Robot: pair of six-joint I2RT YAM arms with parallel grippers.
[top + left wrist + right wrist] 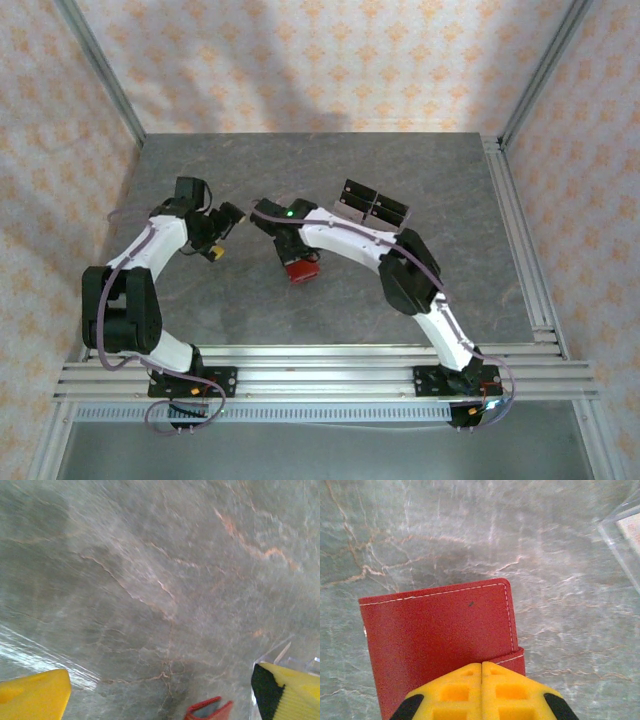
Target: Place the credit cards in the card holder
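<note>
The card holder (440, 630) is a red stitched wallet held up off the grey marble table (230, 310) by my right gripper, with its tab at the lower right. My right gripper (482, 666) is shut, its yellow pads pressed together on the wallet's near edge. From above, the gripper (290, 250) is seen holding the wallet (301, 271). The credit cards (373, 205) are dark rectangles lying side by side, further back and to the right. My left gripper (222, 236) stands open left of the wallet. Its fingers (35, 697) are wide apart, and a red wallet edge (207, 709) shows low between them.
A clear plastic tray edge (620, 527) holding a pale card shows at the upper right of the right wrist view. Aluminium rails (320, 375) run along the near edge and down the right side. Patterned walls enclose the table.
</note>
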